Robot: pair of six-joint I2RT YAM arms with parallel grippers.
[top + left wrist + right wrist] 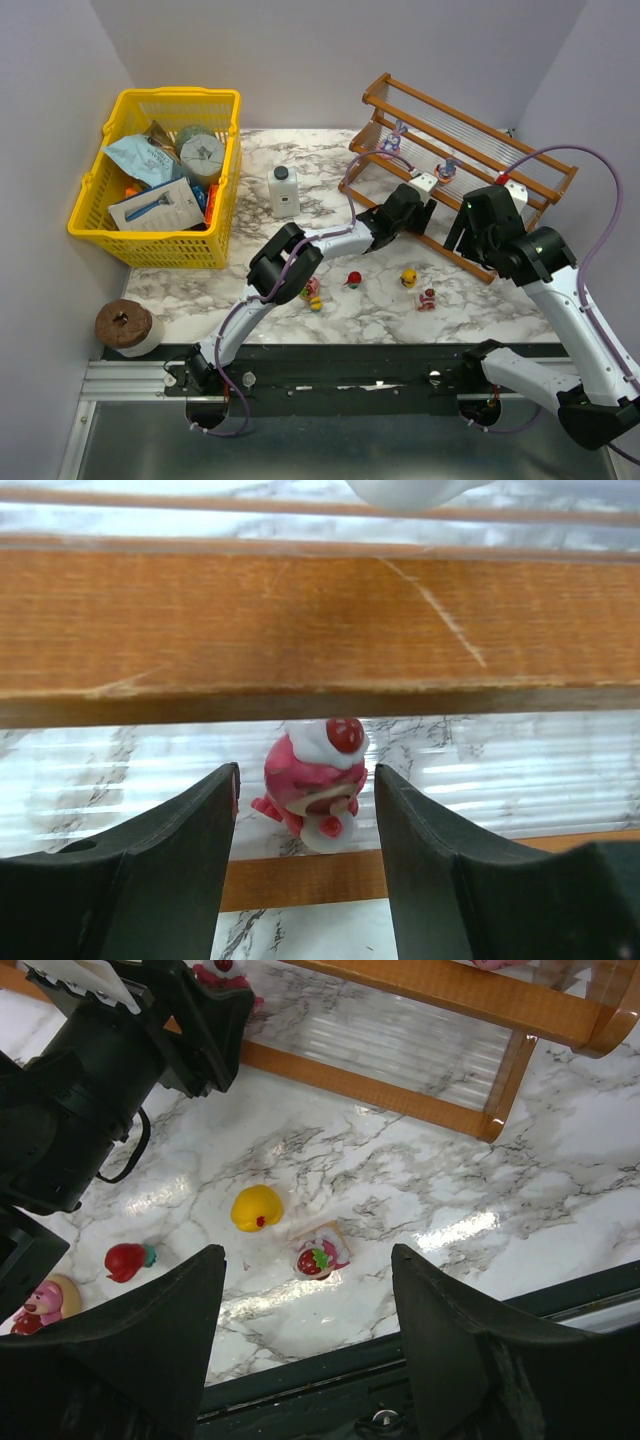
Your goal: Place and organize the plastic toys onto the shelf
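The shelf (pixel 520 160) stands at the back right, with two purple bunnies (pixel 393 141) (pixel 446 168) on its middle tier. My left gripper (pixel 305 815) is open at the lower tier. A pink-red figure (pixel 315 785) stands on the ribbed panel between the fingers, touching neither; in the top view the left gripper (pixel 428 203) hides it. My right gripper (pixel 305 1295) is open and empty above the table, over a strawberry toy (pixel 320 1253) and a yellow toy (pixel 256 1208). A red toy (pixel 353 279) and a pink-yellow pair (pixel 312 293) lie further left.
A yellow mesh basket (pixel 180 247) full of packets stands at the back left. A white bottle with black cap (pixel 284 192) stands between the basket and the shelf. A brown roll (pixel 128 325) sits at the near left edge. The shelf's front rail (pixel 300 875) runs under my left fingers.
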